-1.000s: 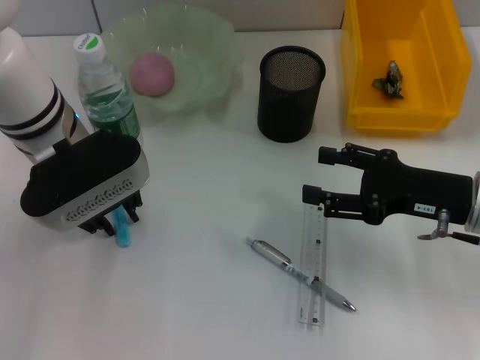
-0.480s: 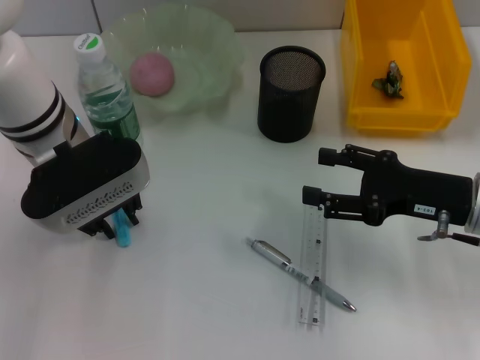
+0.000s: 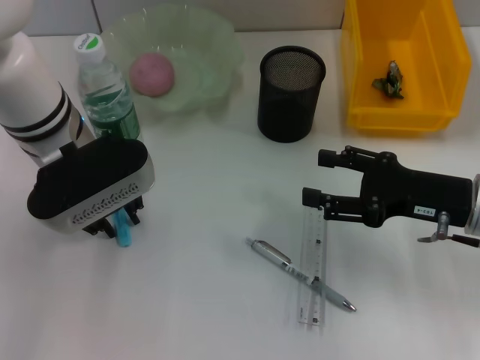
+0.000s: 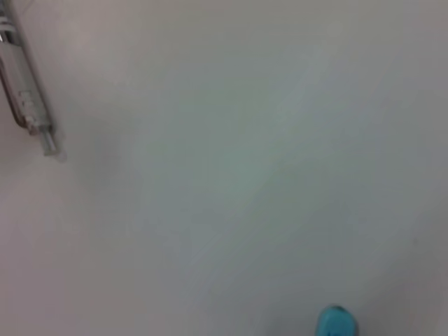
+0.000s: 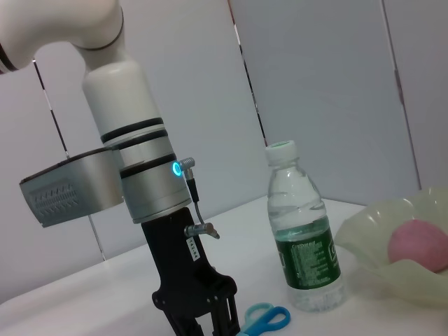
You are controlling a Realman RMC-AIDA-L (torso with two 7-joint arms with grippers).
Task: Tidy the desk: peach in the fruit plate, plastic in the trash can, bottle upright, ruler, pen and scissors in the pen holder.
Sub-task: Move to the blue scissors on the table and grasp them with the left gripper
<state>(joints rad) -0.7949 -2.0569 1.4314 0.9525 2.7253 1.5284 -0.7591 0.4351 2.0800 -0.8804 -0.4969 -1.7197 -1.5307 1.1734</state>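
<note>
The scissors (image 3: 123, 229) are seen under the left end effector (image 3: 112, 221), blue blade end toward the worktop's (image 3: 202, 300) near edge (handles toward the bottle); whether they are gripped cannot be told. The left arm is held pointing straight down, beside the upright bottle (image 3: 105, 90). The right end effector (image 3: 319, 176) is held level, fingers spread, over the ruler's (image 3: 313, 270) far end, the pen (image 3: 300, 274) lying crossed diagonally on it.

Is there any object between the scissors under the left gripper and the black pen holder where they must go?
Nothing visible stands in that path. The scissors lie below the left gripper; bare table stretches from there to the pen holder. The bottle and the fruit plate stand off that line, farther back.
</note>
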